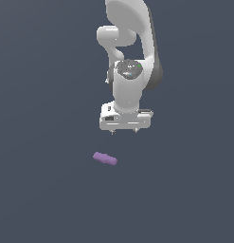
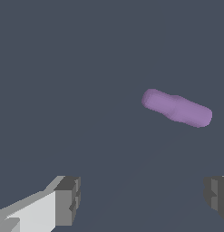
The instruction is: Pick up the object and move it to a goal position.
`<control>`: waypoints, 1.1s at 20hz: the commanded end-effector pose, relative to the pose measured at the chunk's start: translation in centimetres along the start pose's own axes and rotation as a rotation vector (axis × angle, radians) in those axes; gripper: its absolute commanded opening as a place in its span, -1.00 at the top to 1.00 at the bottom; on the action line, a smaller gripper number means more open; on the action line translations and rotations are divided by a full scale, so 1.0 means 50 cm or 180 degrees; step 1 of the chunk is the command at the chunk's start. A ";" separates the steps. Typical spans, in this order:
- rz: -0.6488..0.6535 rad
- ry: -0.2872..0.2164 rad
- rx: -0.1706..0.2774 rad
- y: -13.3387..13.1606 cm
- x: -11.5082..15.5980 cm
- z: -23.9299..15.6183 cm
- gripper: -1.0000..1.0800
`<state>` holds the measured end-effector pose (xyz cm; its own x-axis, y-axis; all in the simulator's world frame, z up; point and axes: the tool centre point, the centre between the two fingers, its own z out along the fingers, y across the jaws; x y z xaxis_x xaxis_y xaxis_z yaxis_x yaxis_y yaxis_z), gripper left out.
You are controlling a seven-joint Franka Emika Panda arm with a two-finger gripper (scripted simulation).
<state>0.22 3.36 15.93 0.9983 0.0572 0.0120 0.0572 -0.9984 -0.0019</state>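
The object (image 1: 105, 158) is a small light-purple lobed rod lying flat on the dark grey floor, slightly tilted. The white gripper (image 1: 124, 131) hangs above the floor, a short way behind the rod and toward the exterior view's right of it, not touching it. In the wrist view the object (image 2: 177, 108) lies apart from the gripper (image 2: 143, 199), whose two grey fingertips (image 2: 68, 199) stand wide apart with nothing between them. The gripper is open.
The white Panda arm (image 1: 130, 42) rises behind the gripper toward the top of the exterior view. A plain dark grey surface (image 1: 42, 190) spreads all around.
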 end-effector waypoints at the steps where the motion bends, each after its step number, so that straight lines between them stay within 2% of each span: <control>1: 0.0000 0.0000 0.0000 0.000 0.000 0.000 -0.92; 11: -0.0134 0.0084 -0.0080 -0.027 0.016 -0.033 -0.92; 22: -0.0304 0.0071 -0.0084 -0.017 0.022 -0.023 -0.92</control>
<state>1.16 4.38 17.21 0.9898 0.1381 0.0342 0.1373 -0.9902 0.0257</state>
